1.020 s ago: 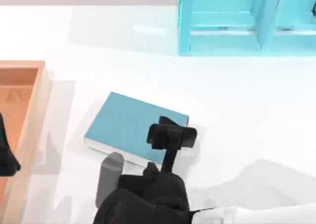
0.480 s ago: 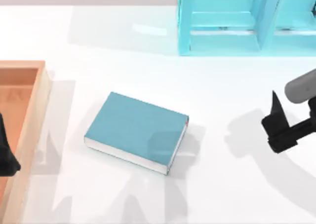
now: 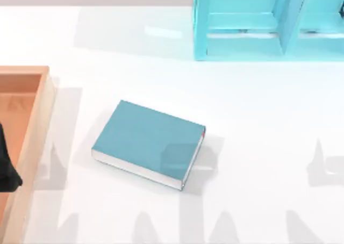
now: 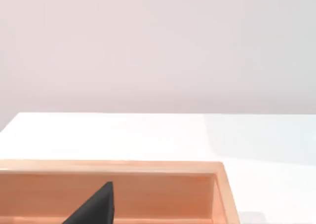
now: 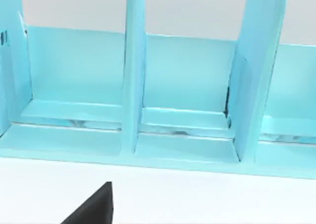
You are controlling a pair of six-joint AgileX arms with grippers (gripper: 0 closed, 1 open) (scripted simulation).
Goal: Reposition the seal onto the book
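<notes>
The thick teal-blue hardcover book (image 3: 148, 143) is laid flat near the middle of the white table (image 3: 258, 120), its cover bare. The left gripper (image 3: 6, 169) is parked over the wooden tray (image 3: 32, 126) at the left edge; its opening cannot be told. A light-blue shelf unit (image 5: 133, 86) is seen from the right wrist.

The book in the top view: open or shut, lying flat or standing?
Shut and lying flat. The book shows its whole teal cover facing up, with white page edges along its near sides.
</notes>
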